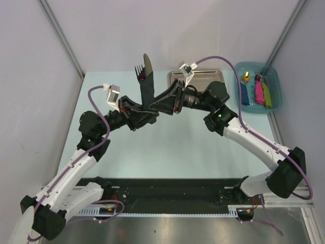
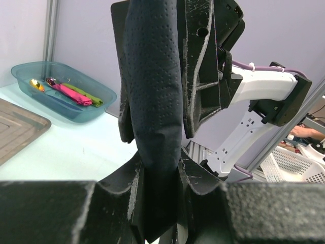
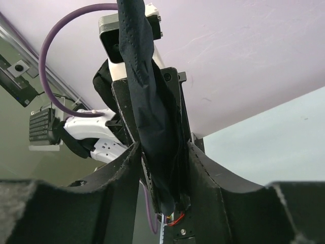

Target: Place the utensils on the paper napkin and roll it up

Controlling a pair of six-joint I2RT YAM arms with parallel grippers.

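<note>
The black paper napkin [image 1: 148,91] is rolled into a slim bundle round the utensils and held upright above the table. A fork's tines [image 1: 139,72] and a knife blade tip [image 1: 148,63] stick out of its top. My left gripper [image 1: 145,113] is shut on the roll's lower end from the left. My right gripper [image 1: 155,104] is closing on it from the right, facing the left one. The dimpled black roll [image 2: 152,91] fills the left wrist view between the left fingers. It shows between the right fingers in the right wrist view [image 3: 152,132].
A shiny steel tray [image 1: 203,81] lies at the back, partly under the right arm. A teal bin [image 1: 241,71] at the back right holds blue, pink and green items [image 1: 260,91]. The bin also shows in the left wrist view [image 2: 101,96].
</note>
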